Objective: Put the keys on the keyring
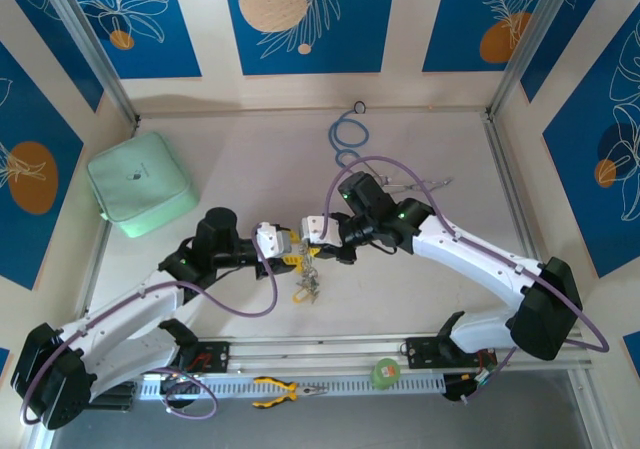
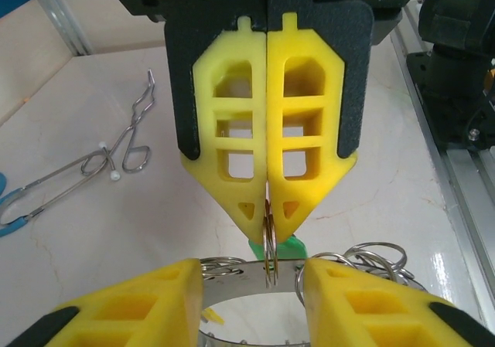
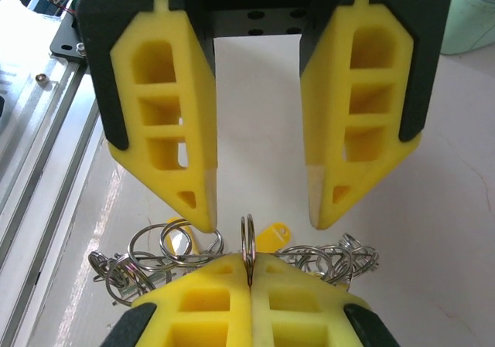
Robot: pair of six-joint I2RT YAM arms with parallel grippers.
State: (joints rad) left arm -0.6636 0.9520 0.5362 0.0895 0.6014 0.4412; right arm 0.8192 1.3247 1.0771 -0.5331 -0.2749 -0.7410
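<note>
- The keyring (image 2: 247, 273), a pale silvery band, runs across the gap between the fingers of my left gripper (image 3: 263, 220), just beneath their tips. I cannot tell whether either finger touches it.
- My left jaws stand partly apart.
- My right gripper (image 2: 268, 233) meets the left one tip to tip. Its jaws are pressed together on a small split ring (image 3: 247, 243), which stands upright on edge.
- From my left wrist, the lower arc of that split ring overlaps the keyring's band. I cannot tell whether it is threaded on.
- The keys (image 1: 306, 289) sit in a small clump just on the near side of where my two sets of tips meet.
- A green key head (image 2: 282, 248) shows just behind my right fingertips.
- A yellow tag (image 3: 272, 235) lies between my left fingertips and my right ones.
- Bunches of small wire rings (image 3: 147, 258) fan out on both sides of my closed right jaws.
- Steel forceps (image 2: 116, 154) lie flat on the table (image 2: 93, 254), well apart from both jaws, out past the flank of my right gripper.
</note>
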